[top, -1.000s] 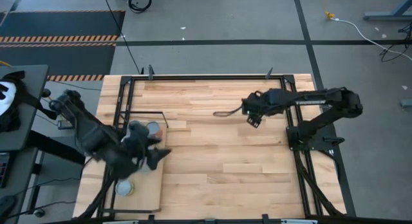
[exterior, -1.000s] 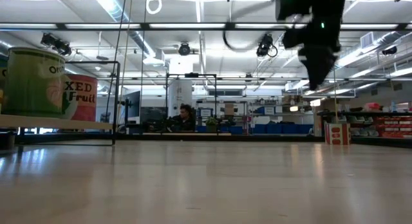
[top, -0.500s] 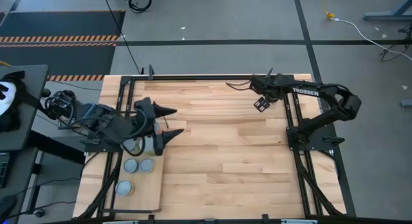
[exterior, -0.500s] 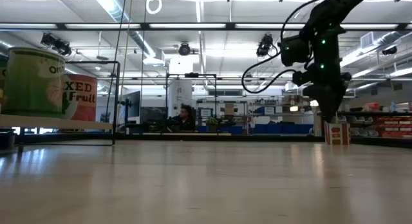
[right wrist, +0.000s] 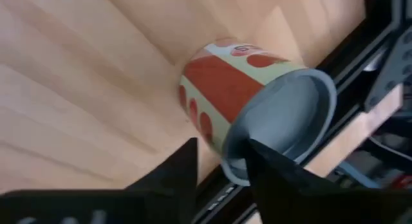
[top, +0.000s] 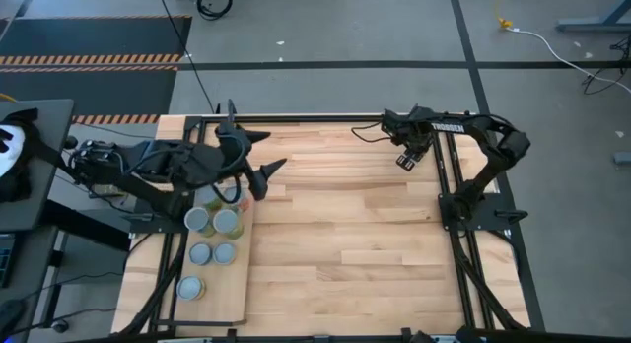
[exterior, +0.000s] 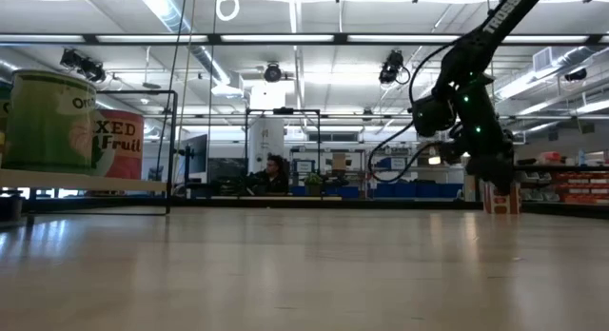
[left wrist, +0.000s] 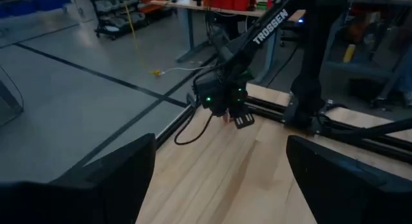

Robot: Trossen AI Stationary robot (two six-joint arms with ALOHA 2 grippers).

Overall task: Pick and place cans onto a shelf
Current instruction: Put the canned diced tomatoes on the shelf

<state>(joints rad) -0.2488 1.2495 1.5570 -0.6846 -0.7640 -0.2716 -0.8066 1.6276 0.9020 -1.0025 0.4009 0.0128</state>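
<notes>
Your right gripper [top: 405,162] has swung to the counter's [top: 345,235] far right edge, its fingers [right wrist: 187,169] narrowed on a red-labelled tin can [right wrist: 251,95] by the black frame. Your left gripper [top: 258,156], fingers spread wide, has lifted off the pale-wood shelf [top: 237,284], where seven grey-lidded cans [top: 212,240] stand. The counter's middle lies open.

Even overhead strip lighting; wrist views dim, blurred.
</notes>
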